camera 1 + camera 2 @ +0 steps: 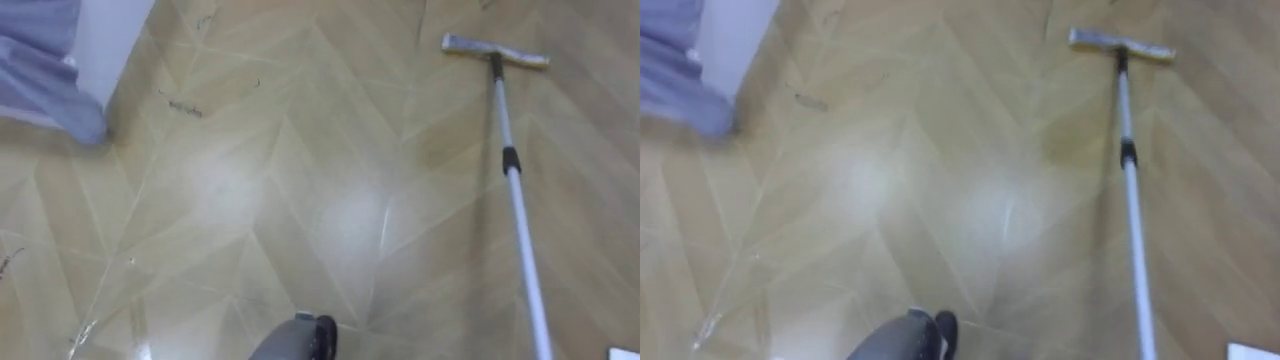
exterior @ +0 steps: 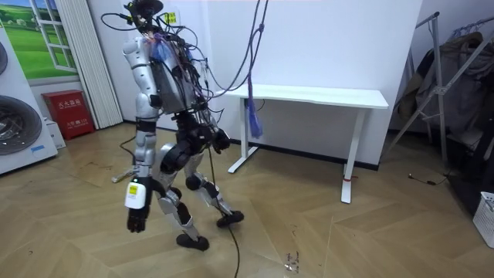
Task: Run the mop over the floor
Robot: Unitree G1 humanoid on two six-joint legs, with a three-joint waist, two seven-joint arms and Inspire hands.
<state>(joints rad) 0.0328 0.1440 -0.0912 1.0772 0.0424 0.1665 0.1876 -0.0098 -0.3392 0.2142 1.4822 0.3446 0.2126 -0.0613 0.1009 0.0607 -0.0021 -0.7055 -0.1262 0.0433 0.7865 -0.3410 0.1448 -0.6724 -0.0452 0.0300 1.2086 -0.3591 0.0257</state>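
Resting head-down on the wooden floor (image 1: 300, 200), the mop (image 1: 510, 160) is located ahead-right, its pole angled back toward the robot. The left hand (image 2: 137, 220) is hung low; its state cannot be determined.

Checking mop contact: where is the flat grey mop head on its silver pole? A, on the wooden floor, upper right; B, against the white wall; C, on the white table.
A: the flat grey mop head lies on the wooden floor at upper right, silver pole running down from it.
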